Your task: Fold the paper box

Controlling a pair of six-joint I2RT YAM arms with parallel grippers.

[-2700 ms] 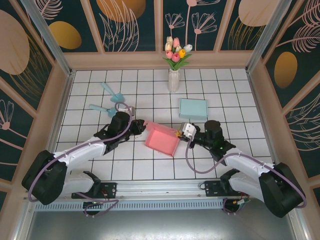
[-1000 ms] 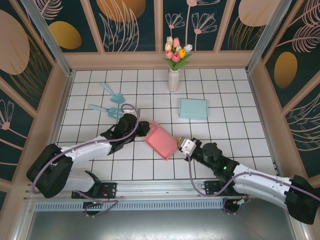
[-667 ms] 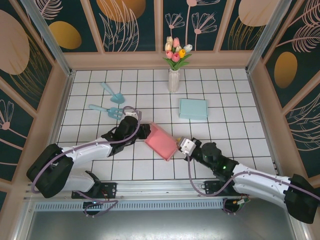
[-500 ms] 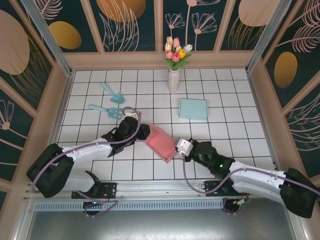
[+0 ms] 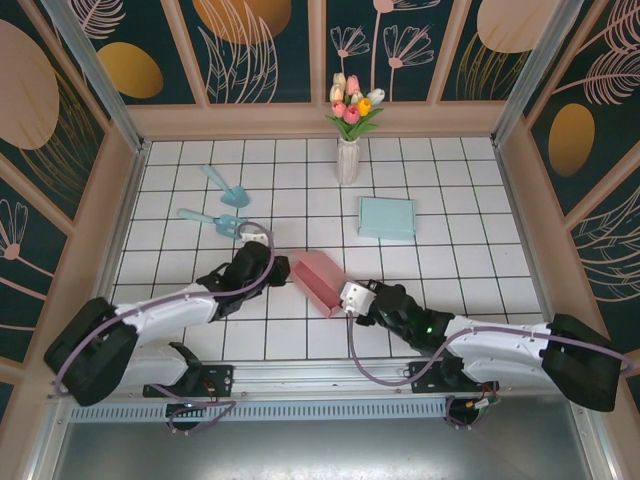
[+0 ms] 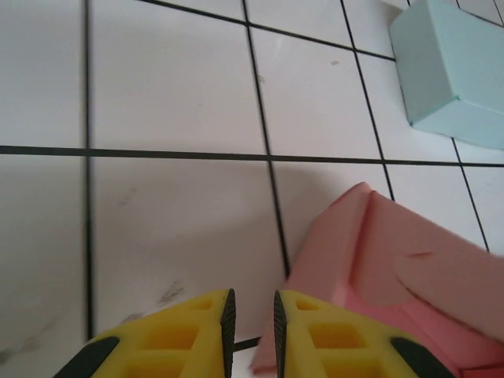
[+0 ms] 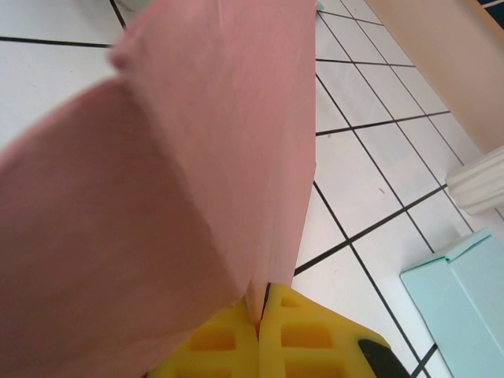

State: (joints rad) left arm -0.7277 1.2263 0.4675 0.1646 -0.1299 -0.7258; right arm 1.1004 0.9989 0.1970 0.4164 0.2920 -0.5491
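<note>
A flower vase (image 5: 347,160), pale blue box (image 5: 386,217) (closed) and two teal scoops (image 5: 215,219) stand apart.

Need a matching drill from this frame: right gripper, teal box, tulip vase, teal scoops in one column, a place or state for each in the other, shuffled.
Things:
1. right gripper
2. teal box
3. tulip vase
4. teal scoops

Places or states:
A. upright at the far middle, behind everything else
B. shut on a wall of the pink box
C. lying at the far left
D. lying flat, right of centre, untouched

Pairs: 1-B, 2-D, 3-A, 4-C
</note>
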